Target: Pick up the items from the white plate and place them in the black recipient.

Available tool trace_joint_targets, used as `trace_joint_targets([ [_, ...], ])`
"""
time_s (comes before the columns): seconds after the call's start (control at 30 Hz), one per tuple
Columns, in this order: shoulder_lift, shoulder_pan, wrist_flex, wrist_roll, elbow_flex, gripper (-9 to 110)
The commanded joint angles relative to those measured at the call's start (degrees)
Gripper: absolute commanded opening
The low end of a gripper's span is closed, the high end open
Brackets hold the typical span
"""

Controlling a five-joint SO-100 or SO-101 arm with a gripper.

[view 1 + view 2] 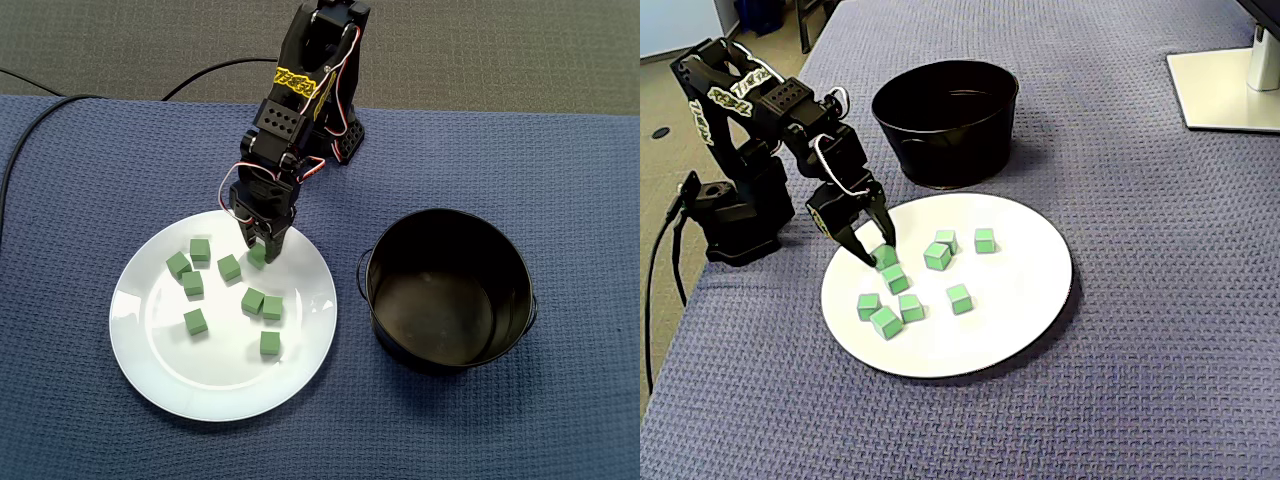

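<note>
A blue woven cloth covers the counter (pixel 80 180). The black arm's two fingers (pixel 246 232) point down at the far rim of a round white plate (pixel 225 385), set narrowly apart to either side of one small green cube (pixel 257 258); whether they press it I cannot tell. Eight more green cubes (pixel 195 321) lie scattered on the plate nearer the camera than the fingers. A round black metal bucket (pixel 450 360) stands well apart to their right in this fixed view.
</note>
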Motion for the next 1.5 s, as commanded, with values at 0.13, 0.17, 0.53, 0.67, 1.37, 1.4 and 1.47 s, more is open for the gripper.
trace_joint_targets([
  [0.13, 5.27, -0.18, 3.52, 4.66, -3.78, 0],
  [0.17, 6.77, -0.18, 7.47, 6.33, -6.86, 0],
  [0.53, 14.59, -26.81, 44.56, 32.17, -49.31, 0],
  [0.67, 7.29, -39.11, 42.71, 35.51, -54.32, 0],
  [1.37, -8.88, -36.83, 42.80, 46.41, -57.83, 43],
  [1.4, -9.14, -33.31, 43.95, 49.13, -59.59, 42],
  [1.47, -10.37, -26.02, 45.88, 54.14, -62.31, 38],
])
